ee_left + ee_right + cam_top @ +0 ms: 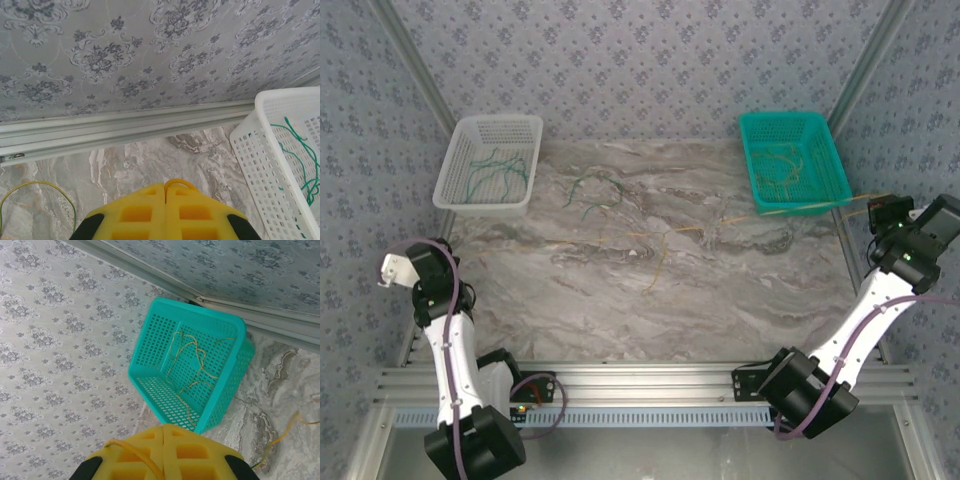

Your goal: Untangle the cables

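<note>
The left tool (165,192) is closed fully on a small loop of yellow cable (176,180). The right tool (164,432) is likewise closed, a yellow strand pinched across it. From above, the yellow cable is seen stretched over the desk (620,310) from 9 to 3 o'clock, snarled near the centre. If it is pulled harder, the snarl may be tightened, the thin strand may be lost from a grip, or the teal basket (800,205) at 1 o'clock, just beside it, may be dragged. Green cables (595,192) are seen loose at 11 o'clock.
</note>
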You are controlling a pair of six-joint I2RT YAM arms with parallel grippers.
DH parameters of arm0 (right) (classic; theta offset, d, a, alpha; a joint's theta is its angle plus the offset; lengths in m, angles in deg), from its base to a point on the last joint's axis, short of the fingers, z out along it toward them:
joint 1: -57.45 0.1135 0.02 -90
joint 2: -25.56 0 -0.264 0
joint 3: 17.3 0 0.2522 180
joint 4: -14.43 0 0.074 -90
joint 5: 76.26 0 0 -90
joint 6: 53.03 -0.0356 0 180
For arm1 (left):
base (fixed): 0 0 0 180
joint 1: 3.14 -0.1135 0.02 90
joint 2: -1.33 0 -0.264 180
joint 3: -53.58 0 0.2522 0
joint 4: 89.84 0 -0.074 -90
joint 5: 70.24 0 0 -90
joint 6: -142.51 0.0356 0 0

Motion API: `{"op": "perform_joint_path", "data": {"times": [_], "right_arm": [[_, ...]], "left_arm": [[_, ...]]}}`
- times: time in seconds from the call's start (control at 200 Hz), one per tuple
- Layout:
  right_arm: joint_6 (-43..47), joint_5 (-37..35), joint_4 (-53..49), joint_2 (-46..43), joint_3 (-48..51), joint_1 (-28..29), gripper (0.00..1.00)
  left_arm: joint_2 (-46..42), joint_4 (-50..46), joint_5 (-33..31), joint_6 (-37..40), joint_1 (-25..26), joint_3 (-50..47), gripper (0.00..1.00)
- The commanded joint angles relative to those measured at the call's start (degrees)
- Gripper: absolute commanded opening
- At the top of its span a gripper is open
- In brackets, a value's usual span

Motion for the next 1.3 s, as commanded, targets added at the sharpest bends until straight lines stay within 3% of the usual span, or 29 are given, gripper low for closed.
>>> {"op": "perform_joint_path", "data": {"times": [0.0,0.045,0.125,0.27,0.345,0.5,0.645,0.909,1.009,1.199,1.294], "right_arm": [[-0.05,1.31,1.11,-0.58,-0.70,0.09,0.00],[1.06,1.01,2.05,-0.54,-0.93,2.87,0.00],[5.35,-3.14,0.42,-1.07,-1.88,12.86,0.00],[9.13,-7.40,1.44,-2.01,0.19,33.42,0.00],[9.23,-9.71,2.88,-2.41,2.37,42.14,0.00],[10.62,-19.24,2.40,-0.55,5.04,56.81,0.00],[10.60,-17.47,3.27,4.30,7.98,58.97,0.00],[10.64,-19.94,2.23,2.32,11.97,57.57,0.00],[13.16,-19.79,1.35,0.83,11.65,56.56,0.00],[13.84,-20.73,2.04,-1.02,11.81,54.99,0.00],[13.93,-20.64,2.86,-0.80,11.52,54.27,0.00]], "left_arm": [[-0.73,3.28,2.30,3.03,-0.32,0.74,0.00],[-0.07,4.73,5.66,3.28,0.35,1.18,0.00],[1.99,6.67,11.08,5.13,5.10,3.32,0.00],[5.28,2.84,2.74,11.90,28.92,10.47,0.00],[6.79,2.32,1.97,14.26,37.80,12.12,0.00],[11.62,2.97,10.66,16.07,44.60,12.51,0.00],[16.54,9.40,22.05,18.45,48.73,10.55,0.00],[21.02,1.81,23.23,22.68,51.25,10.24,0.04],[20.81,-2.24,20.69,23.44,51.25,9.73,0.06],[17.95,-4.65,13.82,22.44,51.25,7.35,0.49],[16.88,-5.35,10.41,22.26,51.20,7.65,0.58]]}}
